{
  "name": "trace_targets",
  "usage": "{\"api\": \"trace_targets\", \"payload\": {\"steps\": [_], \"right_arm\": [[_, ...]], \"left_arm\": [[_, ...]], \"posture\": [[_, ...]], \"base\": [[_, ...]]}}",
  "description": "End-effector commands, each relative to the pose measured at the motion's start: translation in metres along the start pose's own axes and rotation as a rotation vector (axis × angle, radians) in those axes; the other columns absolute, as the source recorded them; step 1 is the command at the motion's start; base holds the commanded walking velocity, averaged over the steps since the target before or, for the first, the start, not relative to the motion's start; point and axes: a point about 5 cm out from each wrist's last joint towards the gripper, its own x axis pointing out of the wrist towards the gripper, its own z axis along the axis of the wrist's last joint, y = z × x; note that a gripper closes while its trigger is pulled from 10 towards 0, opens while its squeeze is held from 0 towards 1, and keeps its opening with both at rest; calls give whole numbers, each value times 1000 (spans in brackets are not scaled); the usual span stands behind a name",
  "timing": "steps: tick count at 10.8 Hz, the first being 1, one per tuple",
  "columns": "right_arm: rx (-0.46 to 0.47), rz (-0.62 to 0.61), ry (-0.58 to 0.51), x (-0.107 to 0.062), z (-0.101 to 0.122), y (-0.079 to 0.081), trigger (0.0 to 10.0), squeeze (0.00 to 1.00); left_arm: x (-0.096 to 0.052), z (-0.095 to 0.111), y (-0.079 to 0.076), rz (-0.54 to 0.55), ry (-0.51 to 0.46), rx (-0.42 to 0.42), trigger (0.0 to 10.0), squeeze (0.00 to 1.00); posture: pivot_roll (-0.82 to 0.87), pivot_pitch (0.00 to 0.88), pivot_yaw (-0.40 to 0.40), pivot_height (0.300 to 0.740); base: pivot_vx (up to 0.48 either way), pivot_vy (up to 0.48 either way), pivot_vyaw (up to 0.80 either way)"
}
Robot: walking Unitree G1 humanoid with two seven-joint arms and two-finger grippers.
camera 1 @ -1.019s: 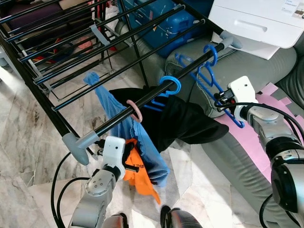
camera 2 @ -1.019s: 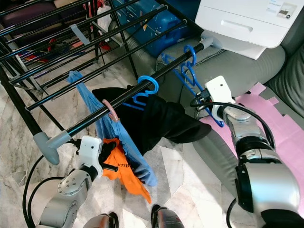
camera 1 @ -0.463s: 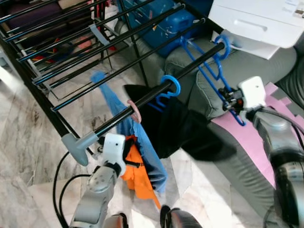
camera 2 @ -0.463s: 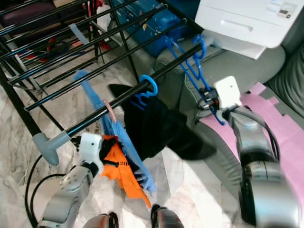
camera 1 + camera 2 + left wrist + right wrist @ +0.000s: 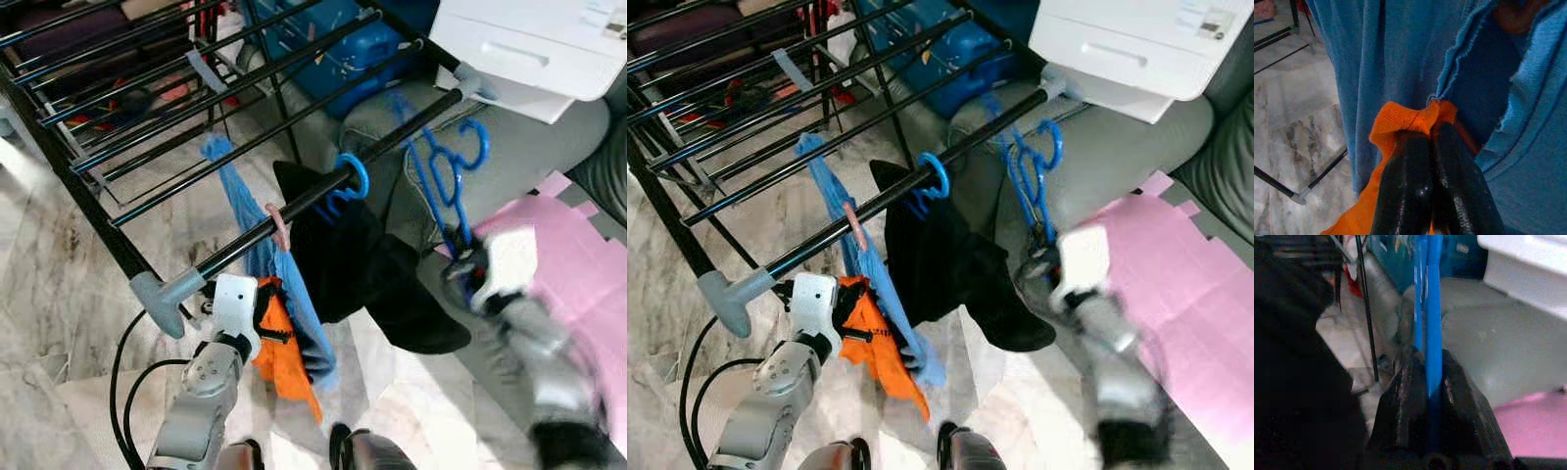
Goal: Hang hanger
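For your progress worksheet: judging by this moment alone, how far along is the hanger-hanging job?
Done: a black garment hangs from the rack bar on a blue hook.
In hand: the right gripper is shut on a blue hanger, whose hook sits off the bar. The left gripper pinches orange cloth.
Left: hook that hanger on and release.

The hanger (image 5: 1433,333) is smooth, glossy blue plastic, pinched between the right claw (image 5: 1427,396)'s shiny black fingers. The rack (image 5: 294,201) is matt black metal tube with grey plastic end caps. Blue cloth (image 5: 1400,54) and orange cloth (image 5: 1405,120) look soft and matt; the floor (image 5: 49,294) is polished marble.
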Motion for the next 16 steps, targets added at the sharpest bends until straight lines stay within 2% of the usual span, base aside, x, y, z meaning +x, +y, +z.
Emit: {"api": "trace_targets", "payload": {"steps": [1,6,7,11,16], "right_arm": [[-7,-10,0,-3,4,4,10000,0],[41,18,59,-5,1,40,10000,0],[41,21,64,-6,1,42,10000,0],[26,14,81,-8,1,39,10000,0],[24,-54,105,-10,-2,34,10000,0]], "left_arm": [[0,1,2,20,-8,9,10000,0],[1,-3,-1,28,-1,-13,10000,0],[1,-4,-1,31,2,-20,10000,0],[3,-5,-3,30,6,-29,10000,0],[3,-4,0,41,0,-31,10000,0]], "posture": [[-110,188,-28,740],[-111,178,-47,740],[-114,179,-50,740],[-120,177,-61,740],[-121,185,-58,740]], "base": [[0,0,0],[-151,0,0],[-281,0,0],[-292,0,0],[-273,0,0]]}}
